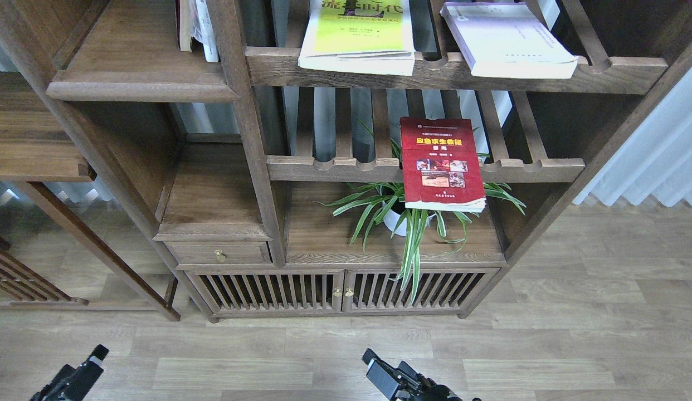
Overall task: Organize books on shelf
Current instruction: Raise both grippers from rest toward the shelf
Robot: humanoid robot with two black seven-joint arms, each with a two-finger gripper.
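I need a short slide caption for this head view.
Three books, red, yellow-green and lavender-white, lie on slatted racks; both claws wait low.

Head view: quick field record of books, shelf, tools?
red book: flat on lower slatted rack, overhanging front rail, above plant
green book: flat on upper slatted rack, left side
pale book: same upper rack, right side
shelf: solid board upper left, a few upright books at its right end
left tool: low, over floor, far from books
right tool: low, over floor
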